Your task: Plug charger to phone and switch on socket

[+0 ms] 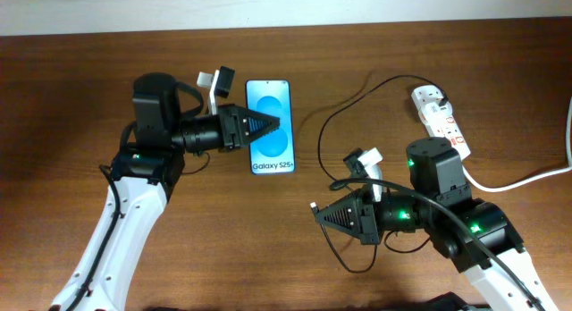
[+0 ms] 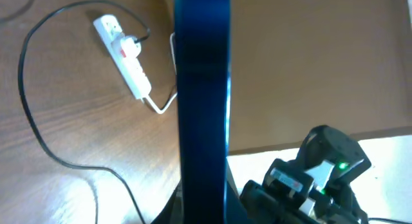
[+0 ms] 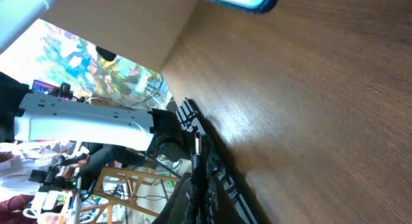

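- Holding the phone [image 1: 270,155] near worktop [image 1: 71,79] centre: left pincer [image 1: 275,124], clamped on it.
- Right pincer [image 1: 315,208] closed, apart from phone; it holds the charger [image 1: 322,141] tip.
- Plug head [image 2: 132,45] sits in socket [image 1: 440,114]; phone connection and switch remain.

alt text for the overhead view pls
Two robot arms work over a brown table: the left gripper reaches over a blue-screened phone, and the right gripper holds the end of a thin black cable that loops to a white power strip.
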Action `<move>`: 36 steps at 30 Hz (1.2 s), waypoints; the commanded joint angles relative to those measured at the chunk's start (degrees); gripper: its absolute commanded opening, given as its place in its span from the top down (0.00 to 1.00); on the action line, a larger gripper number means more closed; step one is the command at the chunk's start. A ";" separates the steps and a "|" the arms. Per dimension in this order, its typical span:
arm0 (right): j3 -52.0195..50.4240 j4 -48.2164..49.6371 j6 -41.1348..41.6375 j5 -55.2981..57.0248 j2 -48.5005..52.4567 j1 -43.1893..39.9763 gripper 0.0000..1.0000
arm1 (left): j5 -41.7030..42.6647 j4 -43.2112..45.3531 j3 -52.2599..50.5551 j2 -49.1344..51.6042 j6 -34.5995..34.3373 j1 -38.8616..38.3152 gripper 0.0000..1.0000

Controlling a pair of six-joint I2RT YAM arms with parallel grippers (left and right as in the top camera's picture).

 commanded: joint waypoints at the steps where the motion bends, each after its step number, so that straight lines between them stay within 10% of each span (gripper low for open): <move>1: 0.13 3.23 -0.68 -1.64 0.07 -0.24 0.96 | -3.80 2.71 0.63 -0.57 -8.48 -0.15 1.00; 11: 0.13 27.34 11.98 -17.70 15.67 -0.26 0.96 | -5.68 23.39 0.63 -0.57 -13.20 -1.81 1.00; 36: 0.13 47.21 34.73 -11.50 21.40 -0.20 0.96 | -4.52 23.71 0.63 -0.57 -14.03 -1.84 1.00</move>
